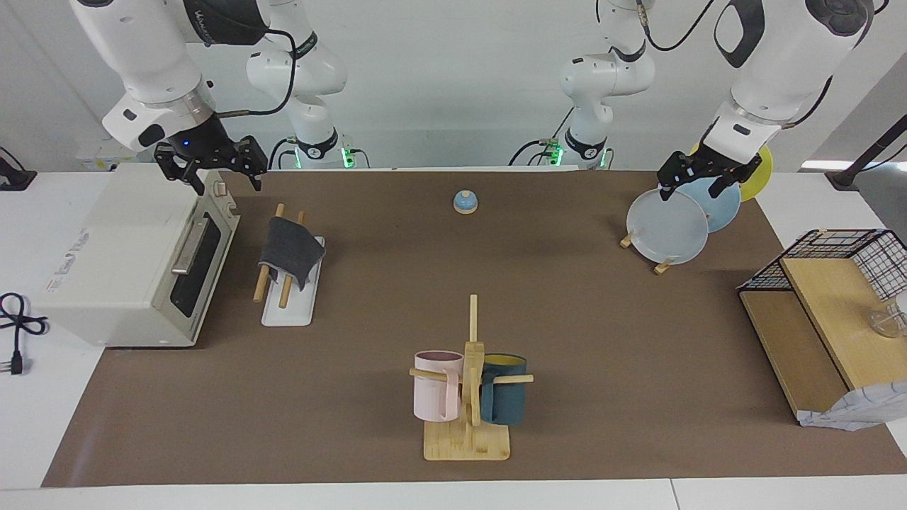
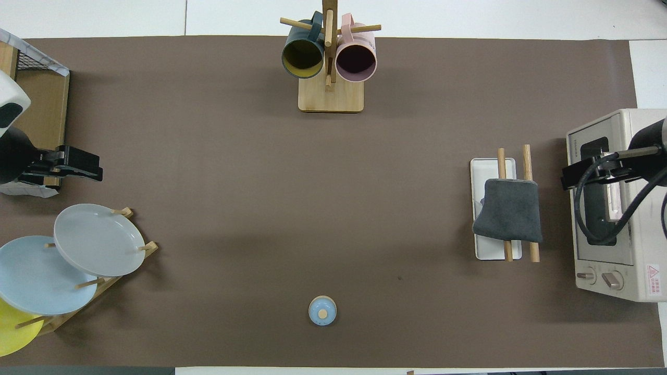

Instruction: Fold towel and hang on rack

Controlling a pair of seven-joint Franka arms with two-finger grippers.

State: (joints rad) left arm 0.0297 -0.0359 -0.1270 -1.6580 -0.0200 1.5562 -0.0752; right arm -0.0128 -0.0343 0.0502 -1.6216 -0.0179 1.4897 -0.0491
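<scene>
Over the toaster oven (image 1: 134, 262), right gripper (image 1: 212, 170) jaws spread, empty; left gripper's (image 1: 698, 183) likewise.

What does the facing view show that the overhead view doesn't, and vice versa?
Facing only: both arms' bases and upper links, and the power cord lying beside the toaster oven.

Overhead only: the deeper inside of the two mugs, and the oven's knobs.

Both: the towel, dark grey face out, draped over the rack, the plate stand, both grippers, and the blue bell.
</scene>
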